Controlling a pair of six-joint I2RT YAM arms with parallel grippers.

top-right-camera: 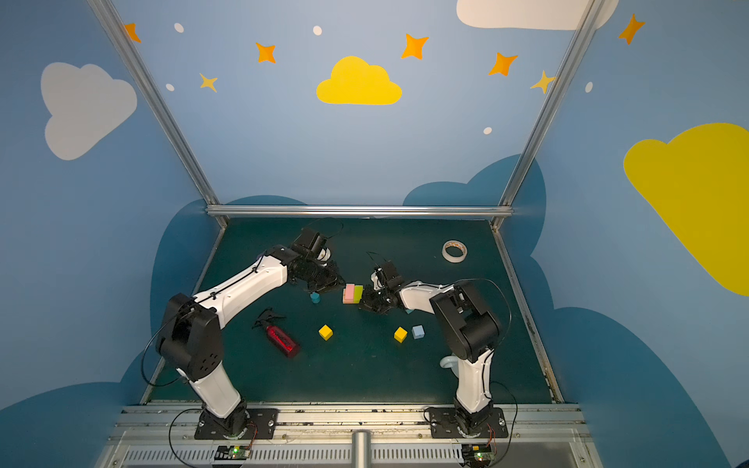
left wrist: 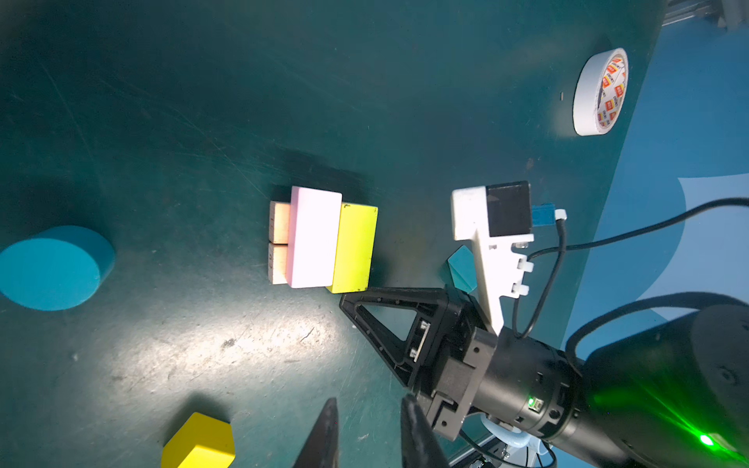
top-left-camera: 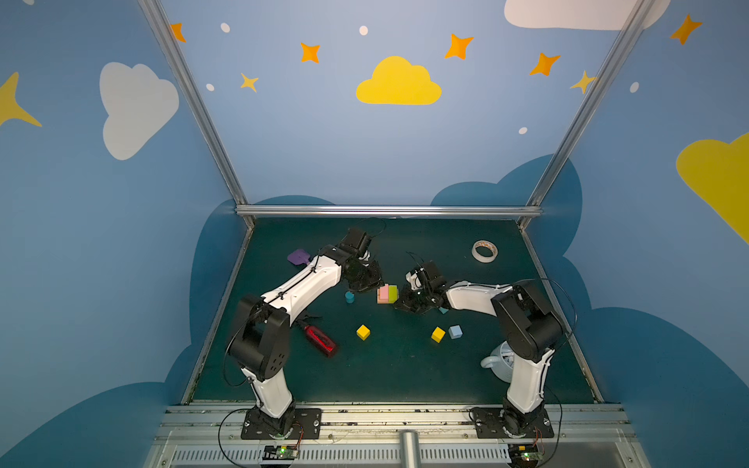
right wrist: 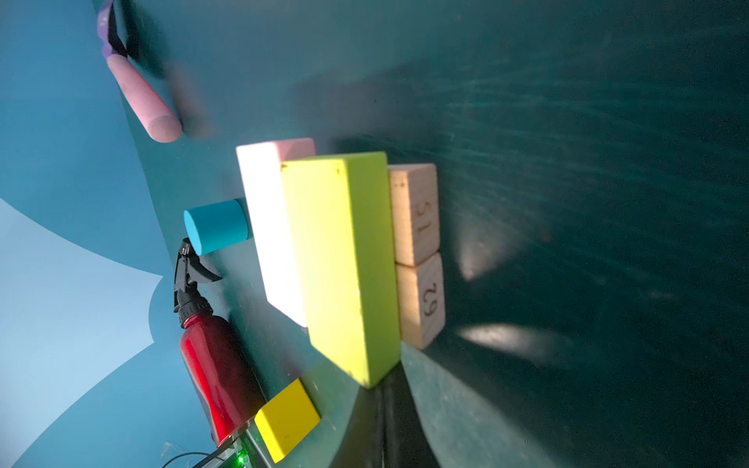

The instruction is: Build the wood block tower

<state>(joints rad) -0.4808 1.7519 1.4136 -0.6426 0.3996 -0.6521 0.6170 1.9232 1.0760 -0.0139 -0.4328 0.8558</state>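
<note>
In both top views the tower is a pink slab (top-left-camera: pixel 384 292) and a lime slab (top-left-camera: pixel 392 292) lying side by side on two tan bars (right wrist: pixel 417 251). My right gripper (right wrist: pixel 385 389) is shut and empty, its tips touching the lime slab's (right wrist: pixel 344 263) near corner. My left gripper (left wrist: pixel 369 405) hovers open and empty just left of the stack, above the teal cylinder (top-left-camera: pixel 349 296). Two yellow cubes (top-left-camera: pixel 363 332) (top-left-camera: pixel 438 334) and a pale-blue cube (top-left-camera: pixel 455 332) lie nearer the front. The teal house-shape (top-left-camera: pixel 443 310) lies half hidden under my right wrist.
A red bottle (top-left-camera: pixel 320 340) lies at the front left beside my left arm. A purple spatula (top-left-camera: pixel 299 256) lies at the back left, and a tape roll (top-left-camera: pixel 484 251) at the back right. A pale mug (top-left-camera: pixel 500 362) stands behind my right arm's base.
</note>
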